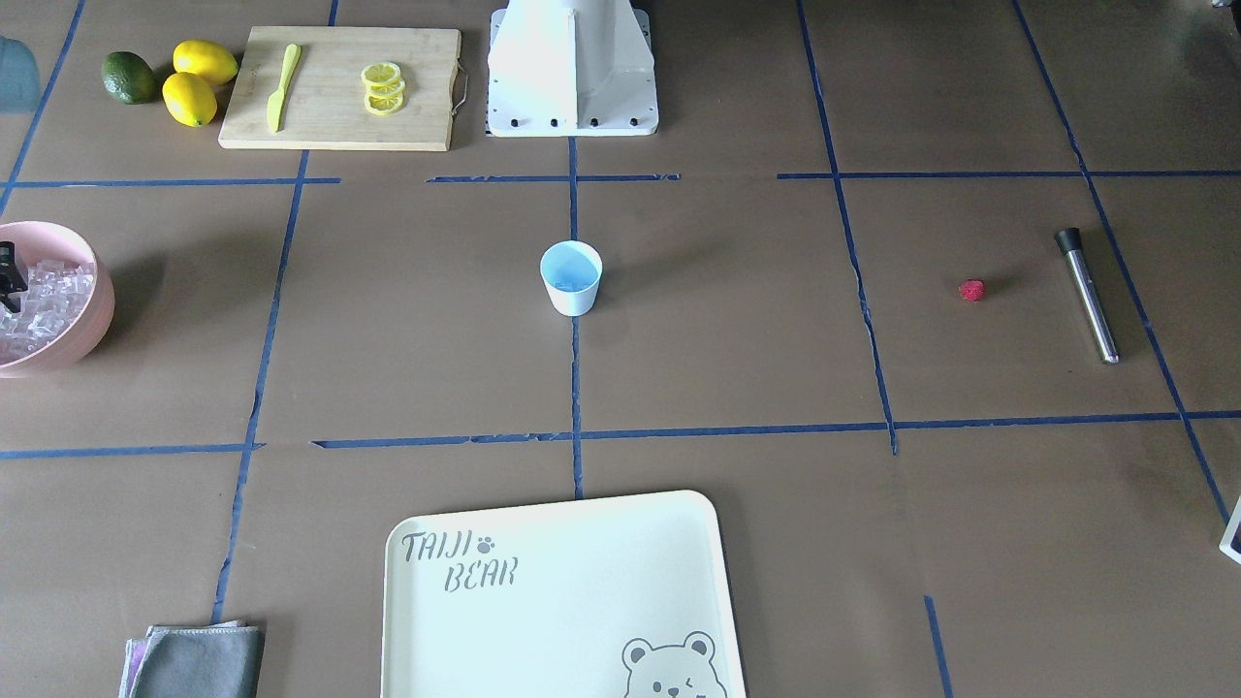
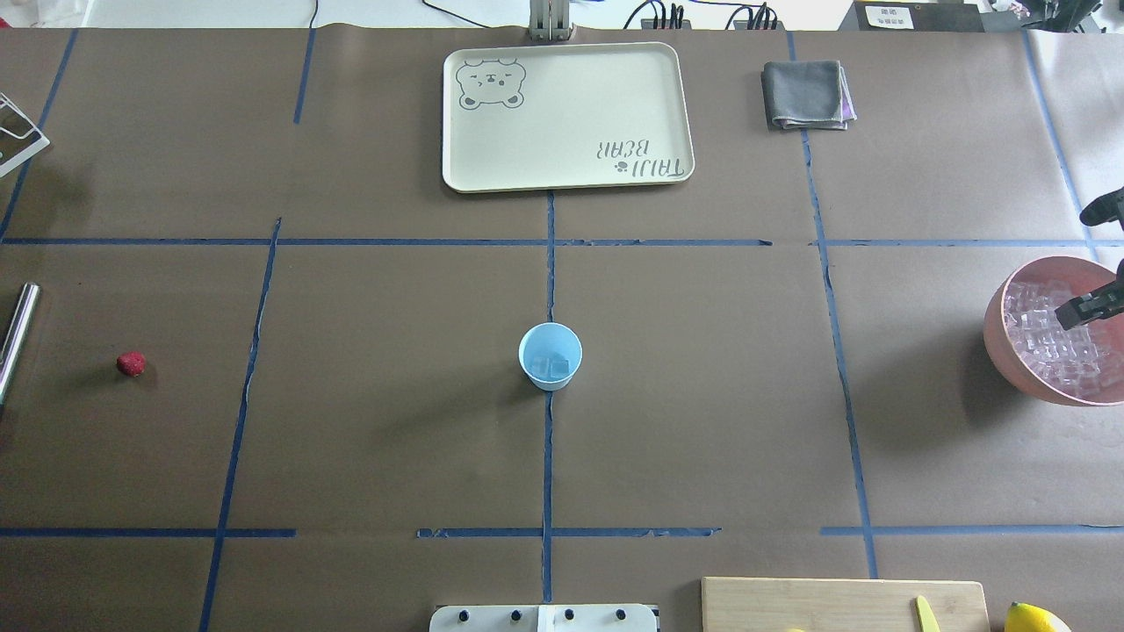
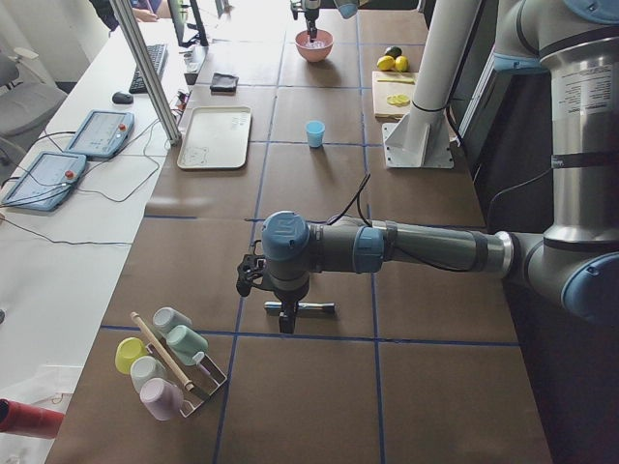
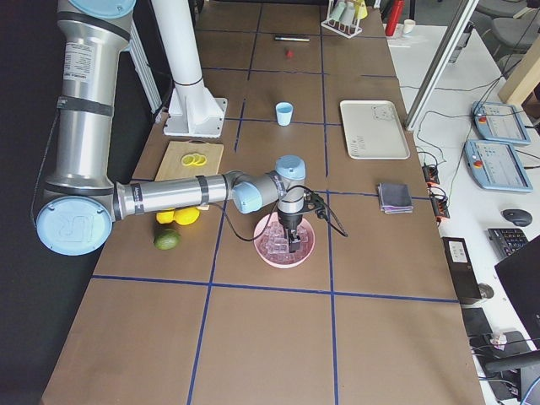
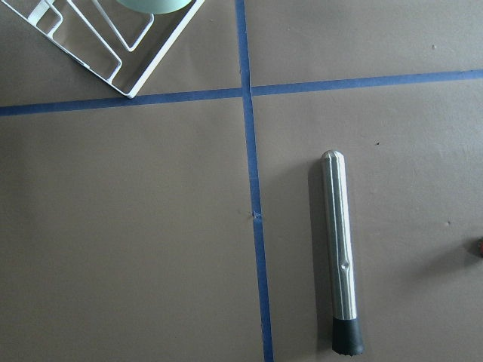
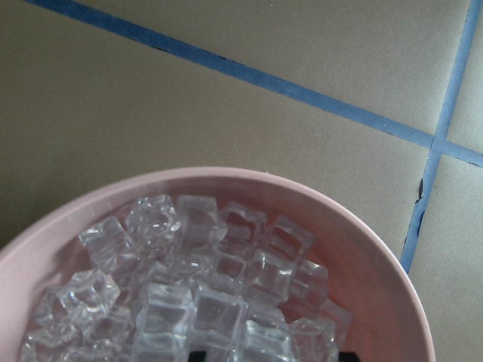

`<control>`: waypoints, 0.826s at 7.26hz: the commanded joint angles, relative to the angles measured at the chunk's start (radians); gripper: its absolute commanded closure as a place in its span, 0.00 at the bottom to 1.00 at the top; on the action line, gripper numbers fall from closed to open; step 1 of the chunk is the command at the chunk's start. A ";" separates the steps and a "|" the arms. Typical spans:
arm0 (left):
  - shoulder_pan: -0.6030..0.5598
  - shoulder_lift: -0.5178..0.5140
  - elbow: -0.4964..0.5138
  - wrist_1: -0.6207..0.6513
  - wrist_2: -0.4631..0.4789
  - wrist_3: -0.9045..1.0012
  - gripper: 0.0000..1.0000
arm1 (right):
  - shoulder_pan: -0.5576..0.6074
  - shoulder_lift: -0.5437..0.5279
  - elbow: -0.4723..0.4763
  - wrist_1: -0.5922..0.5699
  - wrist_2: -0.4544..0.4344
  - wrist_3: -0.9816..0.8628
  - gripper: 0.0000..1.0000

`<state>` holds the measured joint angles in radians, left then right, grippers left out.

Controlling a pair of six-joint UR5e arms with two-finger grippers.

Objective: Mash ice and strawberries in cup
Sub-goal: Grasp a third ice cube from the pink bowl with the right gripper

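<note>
The white cup (image 2: pixel 551 355), light blue inside, stands at the table's middle with a couple of clear ice cubes (image 2: pixel 555 365) in it. More ice (image 6: pixel 204 286) fills the pink bowl (image 2: pixel 997 338). My right gripper (image 2: pixel 1089 307) reaches down into that bowl, its dark fingertips (image 6: pixel 198 354) partly open over the cubes, closing. The red strawberry (image 2: pixel 131 363) lies on the table at the robot's left. Only the exterior left view shows my left gripper (image 3: pixel 283 324). It hangs just over the steel muddler (image 5: pixel 341 256), and I cannot tell whether it is open or shut.
A cream tray (image 2: pixel 571 114) and a folded grey cloth (image 2: pixel 806 94) lie on the far side. A cutting board (image 1: pixel 339 87) with lemon slices and a yellow knife, whole lemons (image 1: pixel 199 82) and a lime (image 1: pixel 129 78) sit near the robot's base. A wire rack of cups (image 3: pixel 169 362) stands near the muddler.
</note>
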<state>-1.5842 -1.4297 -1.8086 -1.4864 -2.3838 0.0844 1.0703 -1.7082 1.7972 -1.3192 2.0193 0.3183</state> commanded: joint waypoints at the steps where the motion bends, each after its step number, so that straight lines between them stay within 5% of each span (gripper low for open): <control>1: 0.000 0.000 0.000 0.000 0.000 0.000 0.00 | -0.003 0.009 -0.015 0.000 -0.001 -0.001 0.42; 2: 0.000 0.000 0.000 0.000 0.000 0.000 0.00 | -0.003 0.009 -0.015 0.002 0.001 -0.002 0.49; 5: 0.000 0.000 -0.002 0.000 0.000 0.000 0.00 | -0.003 0.010 -0.009 0.002 0.010 -0.002 0.92; 6: 0.000 0.002 -0.008 0.003 0.000 0.000 0.00 | -0.003 0.012 0.010 0.000 0.013 -0.002 0.97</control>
<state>-1.5846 -1.4294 -1.8114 -1.4857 -2.3838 0.0844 1.0677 -1.6982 1.7914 -1.3180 2.0278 0.3160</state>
